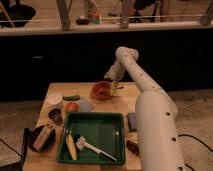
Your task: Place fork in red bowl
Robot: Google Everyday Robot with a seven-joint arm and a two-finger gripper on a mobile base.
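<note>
The red bowl (101, 90) stands at the back of the wooden table (125, 102), right of the middle. My gripper (114, 83) hangs from the white arm (150, 115) just above the bowl's right rim. A thin pale piece (115, 89) shows at the gripper's tip beside the bowl; I cannot tell whether it is the fork. A white utensil with a wide head (94, 149) lies in the green tray (114, 120) at the table's front.
A yellow item (71, 146) lies in the tray. On the left are a white cup (54, 99), a green vegetable (71, 97), an orange fruit (71, 106), a small dark cup (55, 116) and a dark round dish (42, 138). A blue sponge (132, 121) lies by the arm.
</note>
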